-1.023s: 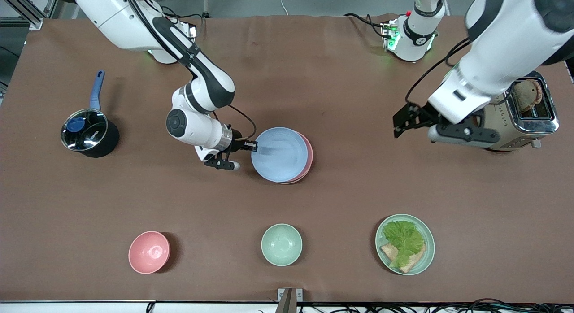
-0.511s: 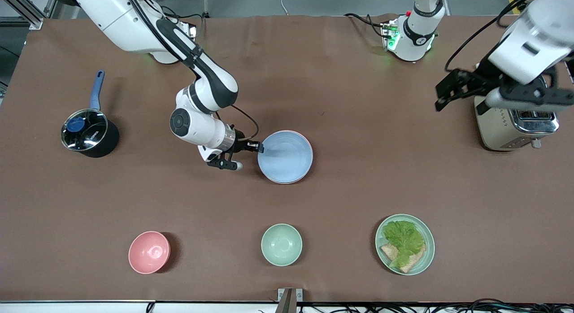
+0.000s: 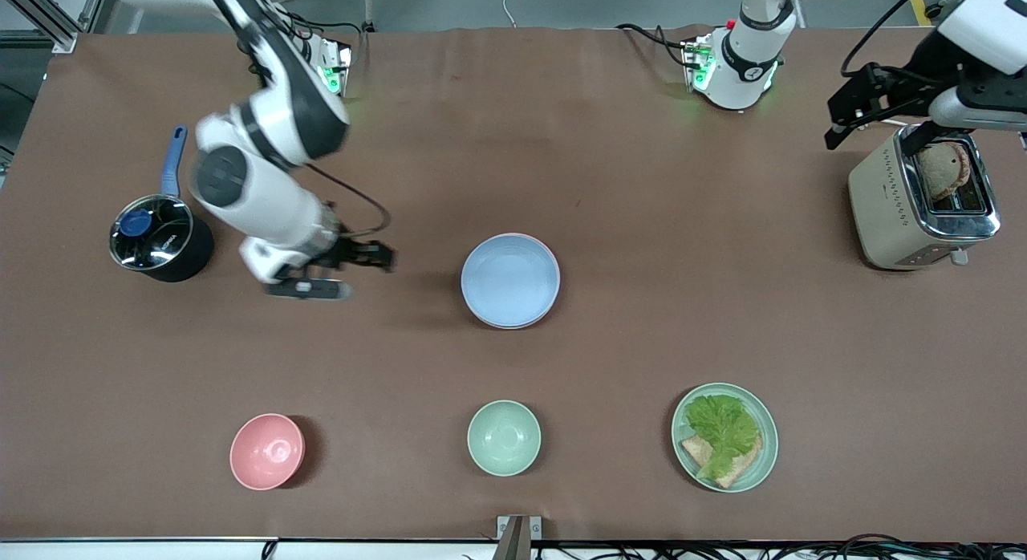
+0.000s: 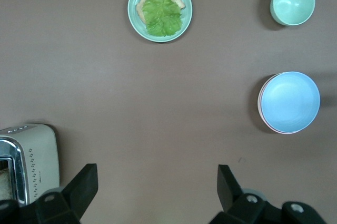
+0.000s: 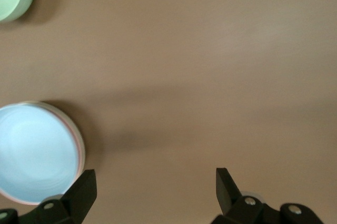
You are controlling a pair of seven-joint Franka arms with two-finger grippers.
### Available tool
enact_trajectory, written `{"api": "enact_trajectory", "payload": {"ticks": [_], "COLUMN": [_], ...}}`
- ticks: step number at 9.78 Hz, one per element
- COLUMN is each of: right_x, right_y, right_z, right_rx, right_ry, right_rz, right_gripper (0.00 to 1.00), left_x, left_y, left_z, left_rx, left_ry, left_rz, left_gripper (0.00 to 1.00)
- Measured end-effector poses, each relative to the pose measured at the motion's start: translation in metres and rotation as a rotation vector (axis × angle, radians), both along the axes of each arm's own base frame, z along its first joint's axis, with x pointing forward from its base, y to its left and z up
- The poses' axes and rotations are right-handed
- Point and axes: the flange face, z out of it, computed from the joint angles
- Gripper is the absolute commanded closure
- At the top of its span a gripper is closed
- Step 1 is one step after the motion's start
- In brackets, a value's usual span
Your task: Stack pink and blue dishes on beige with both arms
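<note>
Blue plate (image 3: pixel 510 279) sits on the pink plate (image 3: pixel 552 297); beige unseen. Right gripper (image 3: pixel 365 259) spread over the counter (image 3: pixel 642 183), left gripper (image 4: pixel 158 192) spread by the toaster (image 3: pixel 923 195). Risk: an unseated plate could slide.

The stacked plates (image 3: pixel 510 280) lie mid-table. Nearer the camera sit a bowl (image 3: pixel 504 437), another bowl (image 3: pixel 267 452) toward the right arm's end, and a food plate (image 3: pixel 724 437) toward the left arm's end.
</note>
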Motion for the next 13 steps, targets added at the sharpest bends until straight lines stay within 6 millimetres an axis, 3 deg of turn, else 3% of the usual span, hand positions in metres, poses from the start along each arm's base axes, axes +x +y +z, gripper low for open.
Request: {"api": "enact_trajectory", "payload": {"ticks": [3, 4, 6, 8, 10, 13], "right_x": [0.003, -0.005, -0.019, -0.027, -0.031, -0.034], "right_y": [-0.109, -0.132, -0.153, -0.178, -0.218, -0.225], "right_z": [0.118, 0.150, 0.198, 0.219, 0.218, 0.216], "right_rx": [-0.071, -0.077, -0.072, -0.057, -0.051, -0.050], "right_ry": [-0.008, 0.009, -0.008, -0.037, -0.021, 0.007], "right_rz": [-0.059, -0.035, -0.025, -0.004, 0.068, 0.081], "right_gripper": [0.00, 0.00, 0.00, 0.00, 0.00, 0.00], "left_x": [0.009, 0.017, 0.031, 0.037, 0.039, 0.037], "left_y": [0.002, 0.004, 0.009, 0.009, 0.008, 0.006], "left_z": [-0.016, -0.024, -0.034, -0.038, -0.032, -0.023], "left_rx": [0.057, 0.088, 0.090, 0.073, 0.057, 0.041], "left_ry": [0.017, 0.020, 0.017, 0.020, 0.005, -0.010], "left_rz": [-0.011, -0.021, -0.025, -0.022, -0.018, -0.006], "left_gripper": [0.00, 0.00, 0.00, 0.00, 0.00, 0.00]}}
